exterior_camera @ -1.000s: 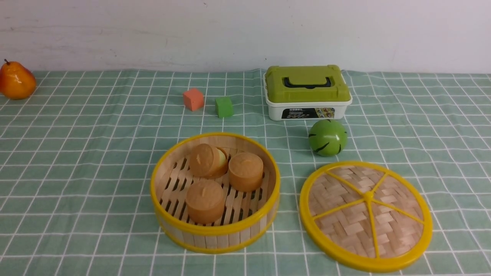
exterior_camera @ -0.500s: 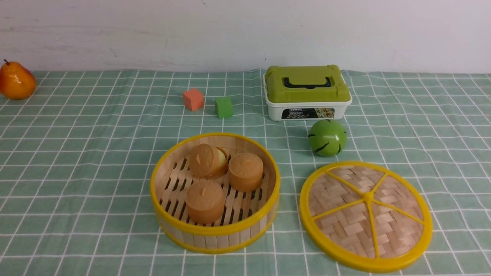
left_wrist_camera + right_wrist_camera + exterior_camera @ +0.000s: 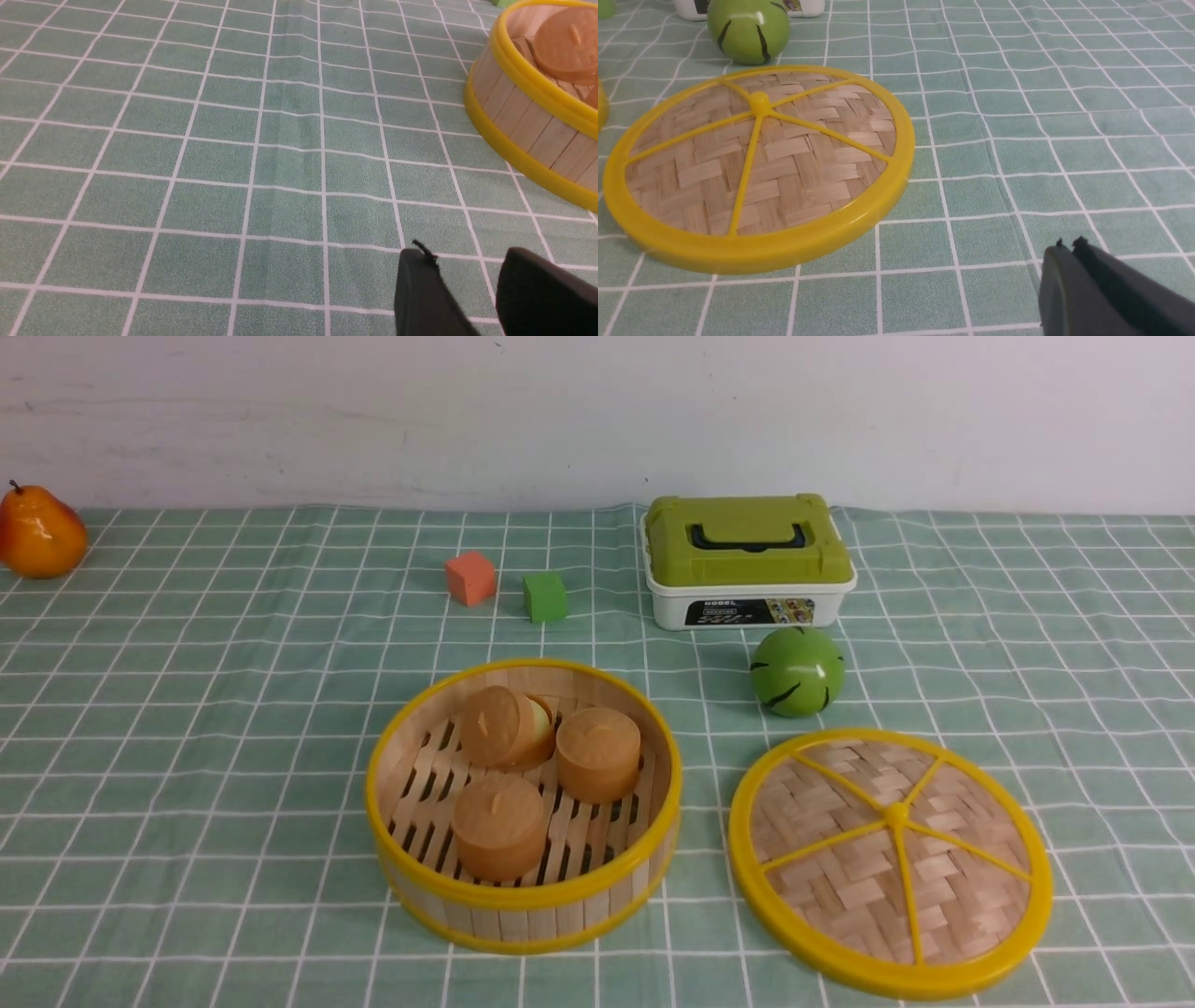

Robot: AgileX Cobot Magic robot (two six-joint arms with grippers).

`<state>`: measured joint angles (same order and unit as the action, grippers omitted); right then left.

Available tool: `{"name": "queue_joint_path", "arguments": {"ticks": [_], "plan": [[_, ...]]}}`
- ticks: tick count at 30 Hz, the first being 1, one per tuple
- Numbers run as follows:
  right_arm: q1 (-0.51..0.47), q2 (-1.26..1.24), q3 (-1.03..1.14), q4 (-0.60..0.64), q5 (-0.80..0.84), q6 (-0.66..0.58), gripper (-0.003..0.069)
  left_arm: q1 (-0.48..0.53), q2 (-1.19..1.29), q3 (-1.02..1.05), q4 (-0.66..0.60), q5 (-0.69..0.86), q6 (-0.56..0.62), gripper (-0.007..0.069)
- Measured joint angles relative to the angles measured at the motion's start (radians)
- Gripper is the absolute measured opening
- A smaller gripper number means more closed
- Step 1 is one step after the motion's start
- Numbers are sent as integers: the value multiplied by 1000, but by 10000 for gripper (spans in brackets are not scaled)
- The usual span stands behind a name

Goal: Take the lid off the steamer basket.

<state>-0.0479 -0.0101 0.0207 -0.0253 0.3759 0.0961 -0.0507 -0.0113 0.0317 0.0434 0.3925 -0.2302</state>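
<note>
The steamer basket [image 3: 523, 922] stands uncovered in the middle of the green checked cloth, with three brown round buns [image 3: 499, 826] on its slatted floor. Its wall [image 3: 528, 126] also shows at the edge of the left wrist view. The lid [image 3: 887, 863] lies flat on the cloth to the basket's right, knob up, apart from the basket. The right wrist view shows the lid [image 3: 761, 158] close by. My left gripper [image 3: 467, 254] hovers over bare cloth beside the basket, open and empty. My right gripper [image 3: 1070, 245] is shut on nothing, just off the lid's rim. Neither arm appears in the front view.
A white box with a green lid [image 3: 747, 560] sits behind the basket, and a green striped ball [image 3: 797, 671] lies between that box and the lid. A red cube [image 3: 470, 578] and a green cube [image 3: 544, 596] rest farther back. An orange pear [image 3: 39, 534] is at the far left.
</note>
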Motion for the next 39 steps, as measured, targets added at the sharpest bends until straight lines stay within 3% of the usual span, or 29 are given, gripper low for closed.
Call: {"name": "queue_joint_path", "arguments": {"ticks": [39], "plan": [[0,0,0,0,0,0,37,0,0,0,0,0,0,239]]}}
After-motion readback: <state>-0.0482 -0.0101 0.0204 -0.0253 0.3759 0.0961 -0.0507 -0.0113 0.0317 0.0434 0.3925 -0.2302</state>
